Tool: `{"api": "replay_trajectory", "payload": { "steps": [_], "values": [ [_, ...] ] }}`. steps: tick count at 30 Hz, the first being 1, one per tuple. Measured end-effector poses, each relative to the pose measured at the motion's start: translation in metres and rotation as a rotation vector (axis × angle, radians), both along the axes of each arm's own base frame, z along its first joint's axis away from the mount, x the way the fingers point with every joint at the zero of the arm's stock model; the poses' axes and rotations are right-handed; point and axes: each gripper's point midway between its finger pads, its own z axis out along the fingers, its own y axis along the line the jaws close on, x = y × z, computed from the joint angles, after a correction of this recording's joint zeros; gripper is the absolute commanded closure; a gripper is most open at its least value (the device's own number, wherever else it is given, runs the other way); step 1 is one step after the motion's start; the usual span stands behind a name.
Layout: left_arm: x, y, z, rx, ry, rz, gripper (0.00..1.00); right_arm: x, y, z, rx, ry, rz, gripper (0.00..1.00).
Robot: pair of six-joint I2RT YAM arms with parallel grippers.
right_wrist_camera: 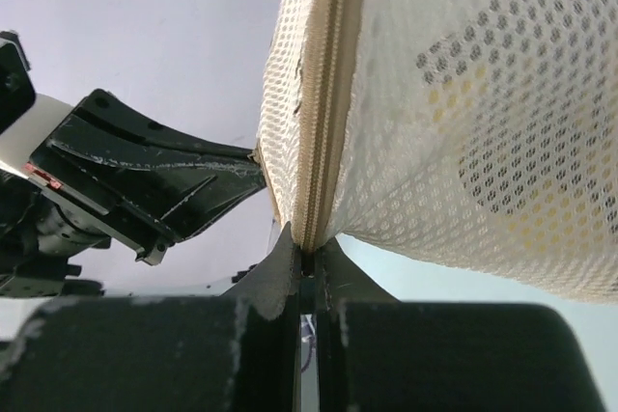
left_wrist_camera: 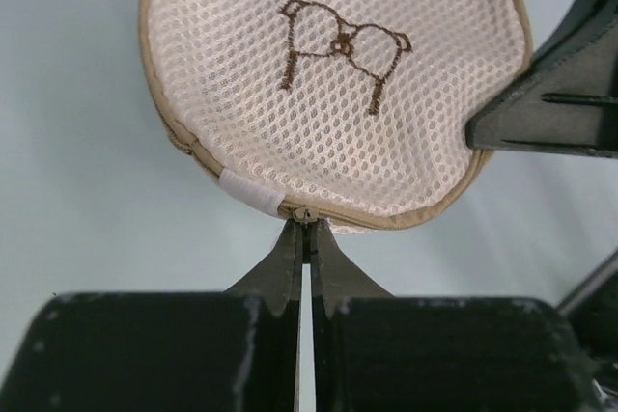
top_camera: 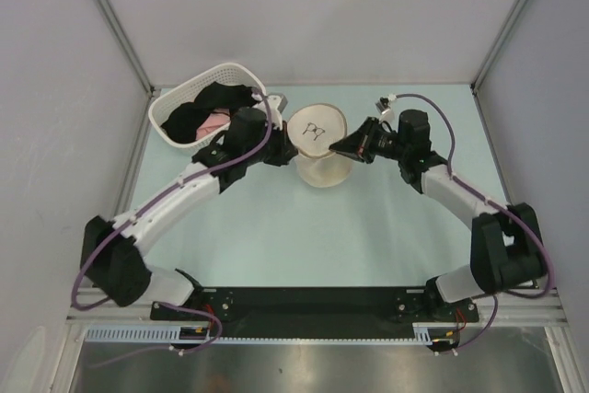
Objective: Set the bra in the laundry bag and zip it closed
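Note:
The laundry bag point(top_camera: 316, 130), a round cream mesh pod with a dark bra icon on its face, is held between my two grippers near the table's middle back. My left gripper point(left_wrist_camera: 307, 221) is shut on the small metal zipper pull point(left_wrist_camera: 307, 212) at the bag's tan rim, beside a white tag point(left_wrist_camera: 251, 192). My right gripper point(right_wrist_camera: 307, 246) is shut on the zipped seam point(right_wrist_camera: 323, 94) on the opposite side. The bra point(right_wrist_camera: 507, 190) shows only as yellow patches through the mesh. From above, the left gripper point(top_camera: 286, 151) and right gripper point(top_camera: 337, 147) flank the bag.
A white slotted basket point(top_camera: 180, 96) holding black and pink garments stands at the back left, just behind the left wrist. Grey walls enclose the pale green table point(top_camera: 304, 236) on three sides. The black base rail point(top_camera: 313, 303) runs along the near edge.

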Motion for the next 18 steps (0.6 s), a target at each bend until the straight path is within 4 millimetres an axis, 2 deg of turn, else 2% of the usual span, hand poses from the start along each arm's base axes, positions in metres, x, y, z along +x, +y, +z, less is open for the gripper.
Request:
{"api": "replay_trajectory", "payload": {
  "steps": [4, 7, 8, 9, 11, 12, 13, 14, 16, 18],
  "values": [
    [0.032, 0.000, -0.043, 0.060, 0.066, 0.035, 1.00, 0.026, 0.001, -0.046, -0.040, 0.076, -0.005, 1.00],
    [0.043, 0.000, -0.068, 0.090, 0.105, 0.053, 1.00, 0.032, 0.002, -0.075, -0.072, 0.115, 0.004, 0.99],
    [0.045, 0.000, -0.075, 0.099, 0.116, 0.054, 1.00, 0.033, 0.002, -0.081, -0.080, 0.121, 0.007, 0.96],
    [0.046, -0.001, -0.082, 0.107, 0.128, 0.054, 1.00, 0.034, 0.002, -0.087, -0.091, 0.123, 0.009, 0.84],
    [0.048, -0.002, -0.088, 0.114, 0.139, 0.053, 0.92, 0.034, 0.000, -0.091, -0.100, 0.116, 0.010, 0.72],
    [0.048, -0.003, -0.089, 0.115, 0.140, 0.052, 0.83, 0.033, 0.000, -0.092, -0.107, 0.102, 0.014, 0.56],
    [0.049, -0.003, -0.089, 0.117, 0.136, 0.051, 0.65, 0.031, -0.001, -0.094, -0.113, 0.098, 0.016, 0.47],
    [0.050, -0.003, -0.086, 0.116, 0.126, 0.049, 0.57, 0.028, -0.002, -0.097, -0.122, 0.099, 0.021, 0.30],
    [0.051, -0.002, -0.079, 0.113, 0.101, 0.051, 0.45, 0.023, -0.004, -0.101, -0.139, 0.109, 0.027, 0.18],
    [0.049, 0.000, -0.063, 0.095, 0.069, 0.050, 0.39, 0.016, -0.009, -0.102, -0.175, 0.107, 0.029, 0.06]
  ]
}}
